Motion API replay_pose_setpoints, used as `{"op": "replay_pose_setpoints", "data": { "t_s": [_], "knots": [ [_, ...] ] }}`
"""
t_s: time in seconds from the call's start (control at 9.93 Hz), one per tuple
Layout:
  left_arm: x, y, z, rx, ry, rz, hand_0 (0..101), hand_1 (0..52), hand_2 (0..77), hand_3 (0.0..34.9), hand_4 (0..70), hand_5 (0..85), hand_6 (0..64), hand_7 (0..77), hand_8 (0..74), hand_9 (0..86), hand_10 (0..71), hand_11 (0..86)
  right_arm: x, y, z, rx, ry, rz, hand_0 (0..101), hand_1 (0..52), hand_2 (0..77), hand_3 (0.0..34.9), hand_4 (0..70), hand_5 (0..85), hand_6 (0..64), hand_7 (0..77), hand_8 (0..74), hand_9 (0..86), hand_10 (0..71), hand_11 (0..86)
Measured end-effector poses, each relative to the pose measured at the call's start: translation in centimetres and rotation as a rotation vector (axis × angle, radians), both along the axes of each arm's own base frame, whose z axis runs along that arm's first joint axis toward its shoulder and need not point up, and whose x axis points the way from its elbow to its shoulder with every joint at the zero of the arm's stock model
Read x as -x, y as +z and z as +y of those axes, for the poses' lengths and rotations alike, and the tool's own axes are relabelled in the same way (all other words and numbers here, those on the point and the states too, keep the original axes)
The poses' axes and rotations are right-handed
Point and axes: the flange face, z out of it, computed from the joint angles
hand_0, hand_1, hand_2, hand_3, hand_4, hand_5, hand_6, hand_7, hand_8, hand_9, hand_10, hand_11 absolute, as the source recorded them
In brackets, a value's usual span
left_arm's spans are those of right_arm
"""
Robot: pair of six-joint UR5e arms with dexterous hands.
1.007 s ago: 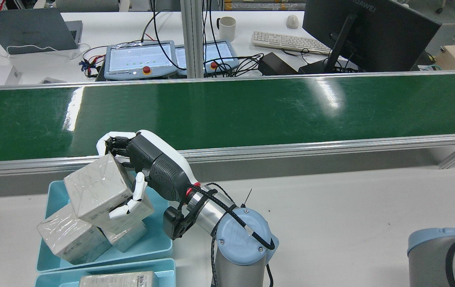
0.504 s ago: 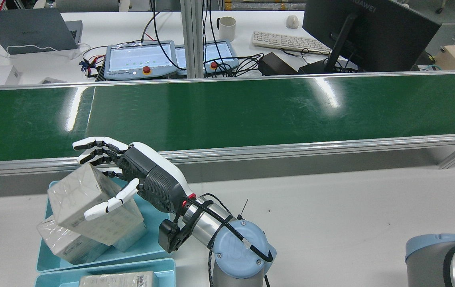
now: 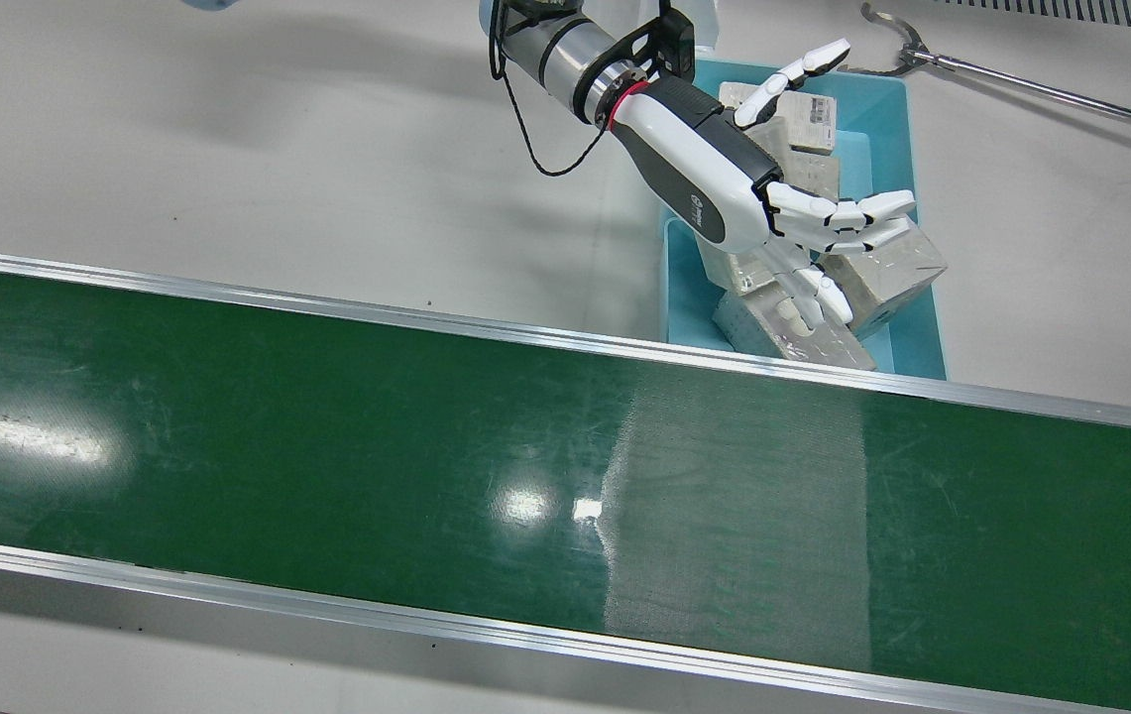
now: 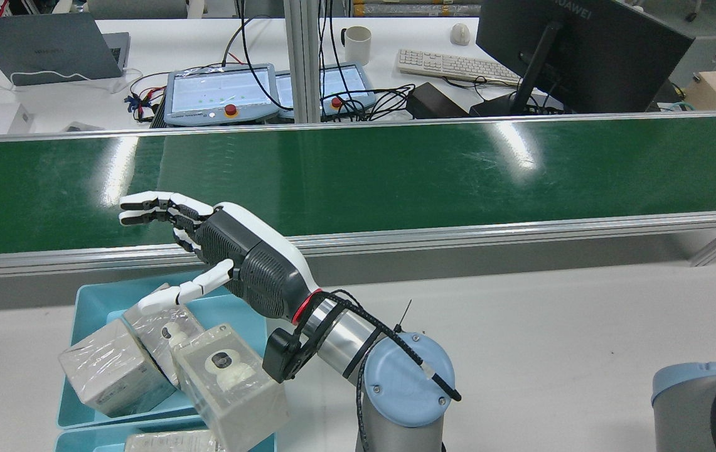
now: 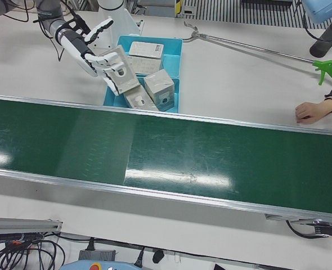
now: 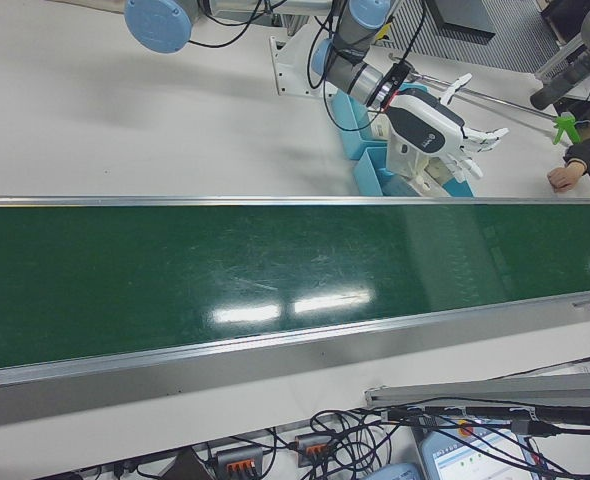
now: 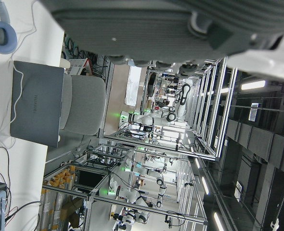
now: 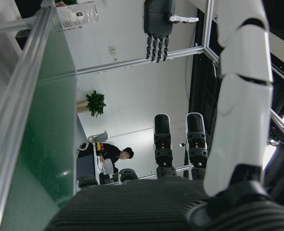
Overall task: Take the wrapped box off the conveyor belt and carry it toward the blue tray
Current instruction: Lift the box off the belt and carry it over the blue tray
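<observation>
Grey "HUAWEI" laptop [image 4: 44, 47] and monitor [image 4: 583, 53]

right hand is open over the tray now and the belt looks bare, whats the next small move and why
Probably lift the right hand up and back toward the conveyor belt. Its fingers are spread and hold nothing; the wrapped box lies apart from it, tilted against the other boxes at the blue tray. No box shows on the belt, so the hand should clear the tray and wait there.
</observation>
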Motion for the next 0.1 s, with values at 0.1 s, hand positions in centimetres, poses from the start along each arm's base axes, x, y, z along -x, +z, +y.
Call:
{"op": "replay_pose_setpoints", "data": {
  "t_s": [0.1],
  "knots": [
    [0.00,0.00,0.00,0.000,0.000,0.000,0,0.0,0.5,0.0,0.0,1.1,0.0,0.5,0.5,0.0,0.5,0.0,-2.66,0.02,-1.75,0.002,0.032,-0.026,47,14.2,15.3,20.5,16.4,23.5,6.0,25.6,0.0,4.4,0.0,1.6]
  ]
}}
